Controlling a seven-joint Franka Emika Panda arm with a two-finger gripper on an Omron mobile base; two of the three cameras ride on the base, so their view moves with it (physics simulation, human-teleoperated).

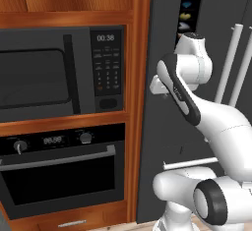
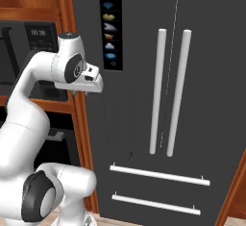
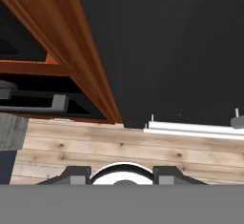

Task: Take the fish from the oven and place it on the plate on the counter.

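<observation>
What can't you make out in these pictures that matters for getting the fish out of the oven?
- Inside of the oven: left base view, hidden behind its closed dark door.
- Whether the hand is open: hand view, fingertips cut off by the bottom edge.
- Microwave keypad labels: too small.

One oven, one microwave, one fridge with four bar handles.

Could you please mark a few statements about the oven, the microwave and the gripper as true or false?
1. The oven door is shut. True.
2. The microwave sits below the oven. False: it sits above it.
3. The gripper holds a fish. False: nothing lies between its fingertips.
4. The gripper is inside the oven. False: it looks down at the wooden floor beside it.
5. The fridge has two upright bar handles. True.
</observation>
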